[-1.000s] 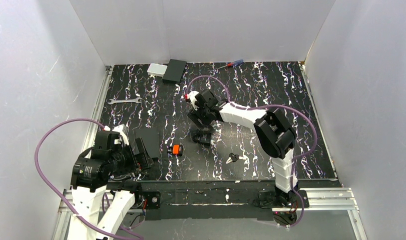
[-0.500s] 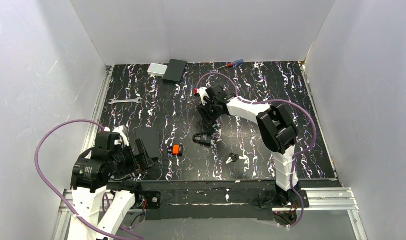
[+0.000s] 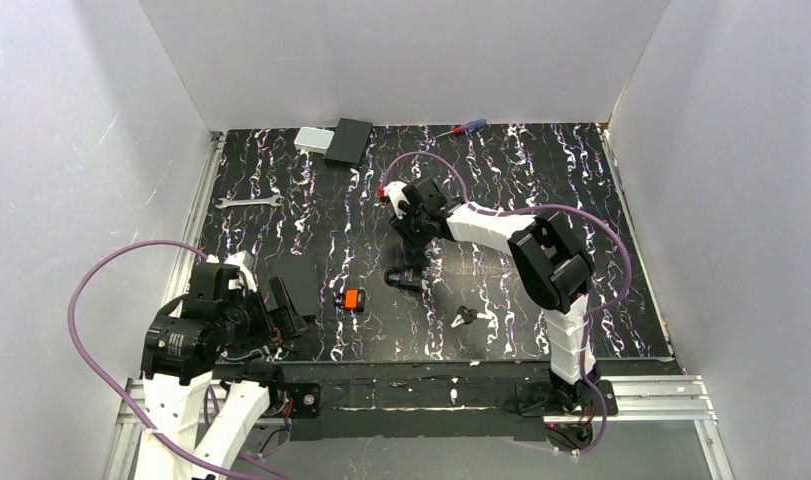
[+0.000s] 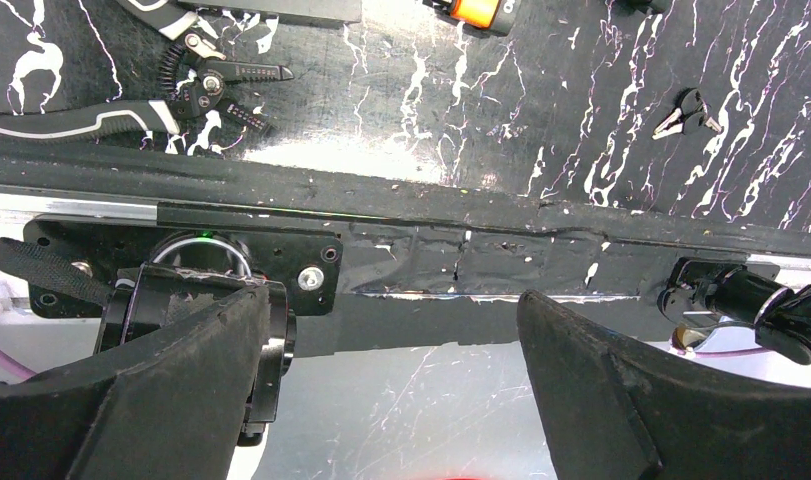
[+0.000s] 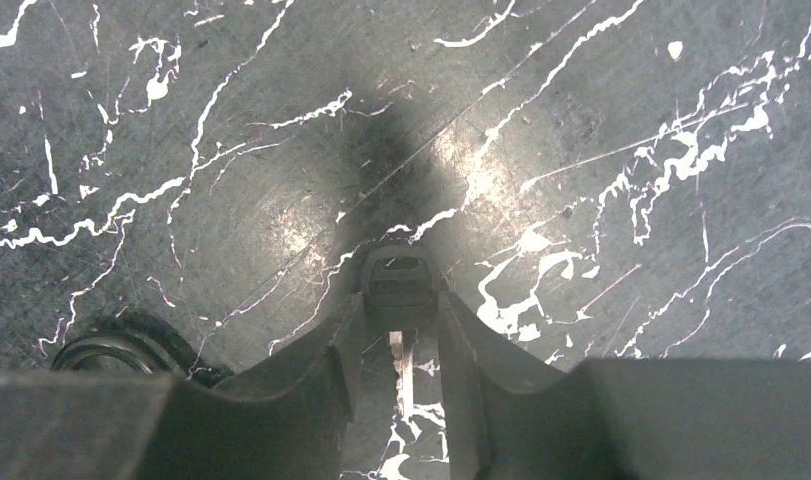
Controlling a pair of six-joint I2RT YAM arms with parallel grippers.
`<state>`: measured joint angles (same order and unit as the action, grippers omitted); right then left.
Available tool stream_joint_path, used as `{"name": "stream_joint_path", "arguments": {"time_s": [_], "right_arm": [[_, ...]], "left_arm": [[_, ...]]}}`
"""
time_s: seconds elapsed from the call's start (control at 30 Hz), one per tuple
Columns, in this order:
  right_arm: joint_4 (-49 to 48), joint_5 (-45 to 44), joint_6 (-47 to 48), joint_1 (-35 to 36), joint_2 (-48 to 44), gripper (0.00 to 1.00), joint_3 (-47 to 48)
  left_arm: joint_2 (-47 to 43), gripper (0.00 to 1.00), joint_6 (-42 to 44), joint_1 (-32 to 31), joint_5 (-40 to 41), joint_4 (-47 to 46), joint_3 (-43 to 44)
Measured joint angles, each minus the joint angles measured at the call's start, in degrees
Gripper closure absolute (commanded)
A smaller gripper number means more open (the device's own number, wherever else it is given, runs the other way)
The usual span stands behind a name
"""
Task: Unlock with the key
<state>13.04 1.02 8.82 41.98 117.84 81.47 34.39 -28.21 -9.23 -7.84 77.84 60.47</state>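
Note:
In the right wrist view the key (image 5: 401, 285) lies with its dark head at my fingertips and its silvery blade running back between the fingers. My right gripper (image 5: 401, 320) has closed in on the head, and both fingers touch its sides. A rounded edge of the black padlock (image 5: 111, 352) shows at the lower left. From above, the right gripper (image 3: 413, 248) points down just beyond the padlock (image 3: 405, 277), hiding the key. My left gripper (image 4: 396, 300) hangs open and empty over the table's near rail.
A second small bunch of keys (image 3: 467, 318) lies near the front. An orange-bodied block (image 3: 353, 299) sits left of the padlock. A silver wrench (image 3: 248, 202), a black box (image 3: 349, 141), a grey box (image 3: 311, 139) and a screwdriver (image 3: 461, 128) lie farther back. Pliers (image 4: 131, 105) lie by the left arm.
My right gripper lifted away from the padlock toward the back, then came back down close to it, while its jaws narrowed onto the key head. The left arm has not moved.

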Motion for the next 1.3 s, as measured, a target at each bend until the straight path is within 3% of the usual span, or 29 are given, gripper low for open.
{"name": "stream_joint_path", "arguments": {"time_s": [0.1,0.47,0.8,1.3], "right_arm": [[-0.57,0.20,0.04,0.26,0.00,0.74,-0.37],[1.33,0.48,-0.44,0.15,0.28,0.83,1.05],[7.58,0.44,-2.69,3.98,-1.73,0.84,1.16],[10.12,-2.40,-3.98,7.96,-17.11,0.84,0.17]], "left_arm": [[0.00,0.07,0.00,0.00,0.02,0.00,0.00],[0.87,0.07,0.11,0.00,0.02,-0.46,0.90],[4.04,0.09,0.09,0.00,-0.22,-3.32,3.04],[8.59,0.13,2.01,0.00,-7.80,-8.50,9.75]]}}
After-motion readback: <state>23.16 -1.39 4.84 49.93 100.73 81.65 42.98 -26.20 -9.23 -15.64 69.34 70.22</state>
